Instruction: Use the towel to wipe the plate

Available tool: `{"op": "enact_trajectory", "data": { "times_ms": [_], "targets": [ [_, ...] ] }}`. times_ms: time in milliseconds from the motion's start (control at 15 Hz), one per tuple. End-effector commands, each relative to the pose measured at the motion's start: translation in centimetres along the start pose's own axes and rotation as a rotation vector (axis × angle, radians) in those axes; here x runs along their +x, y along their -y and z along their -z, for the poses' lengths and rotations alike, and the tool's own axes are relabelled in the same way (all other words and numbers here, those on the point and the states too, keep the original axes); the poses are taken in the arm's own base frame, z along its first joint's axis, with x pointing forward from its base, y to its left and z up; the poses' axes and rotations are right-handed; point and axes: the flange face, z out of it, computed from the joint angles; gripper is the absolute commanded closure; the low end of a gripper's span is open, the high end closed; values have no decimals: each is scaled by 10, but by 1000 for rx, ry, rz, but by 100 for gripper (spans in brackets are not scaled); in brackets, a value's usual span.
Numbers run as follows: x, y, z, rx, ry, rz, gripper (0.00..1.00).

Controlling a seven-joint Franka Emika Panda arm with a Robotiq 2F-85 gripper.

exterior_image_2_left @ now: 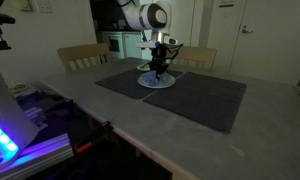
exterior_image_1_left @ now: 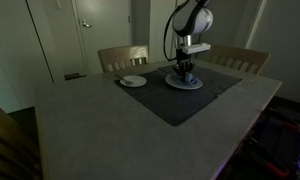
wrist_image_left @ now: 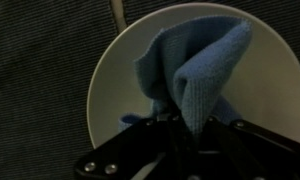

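A white round plate (wrist_image_left: 115,80) lies on a dark placemat (wrist_image_left: 40,60). A blue towel (wrist_image_left: 195,65) lies bunched on the plate. My gripper (wrist_image_left: 180,125) is shut on the towel's upper fold and holds it on the plate. In both exterior views the gripper (exterior_image_1_left: 184,70) (exterior_image_2_left: 158,68) stands straight down over the plate (exterior_image_1_left: 197,84) (exterior_image_2_left: 168,84), with the towel (exterior_image_1_left: 181,77) (exterior_image_2_left: 155,76) a small blue bunch under the fingers.
A second small plate (exterior_image_1_left: 133,81) lies on the placemat (exterior_image_1_left: 190,100) near its far corner. Wooden chairs (exterior_image_1_left: 123,56) (exterior_image_1_left: 235,58) stand at the table's far side. The grey table (exterior_image_1_left: 90,130) extends toward the camera. Equipment with blue lights (exterior_image_2_left: 15,135) sits beside the table.
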Motion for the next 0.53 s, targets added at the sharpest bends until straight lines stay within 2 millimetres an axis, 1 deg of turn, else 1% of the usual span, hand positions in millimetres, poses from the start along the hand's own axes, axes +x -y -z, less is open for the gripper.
{"op": "enact_trajectory", "data": {
  "times_ms": [0,267,467],
  "targets": [
    [9,23,-11,32,12,20,97],
    [15,35,-9,62,-37,5,97],
    [21,37,-6,77,-99,-28,97]
  ]
}}
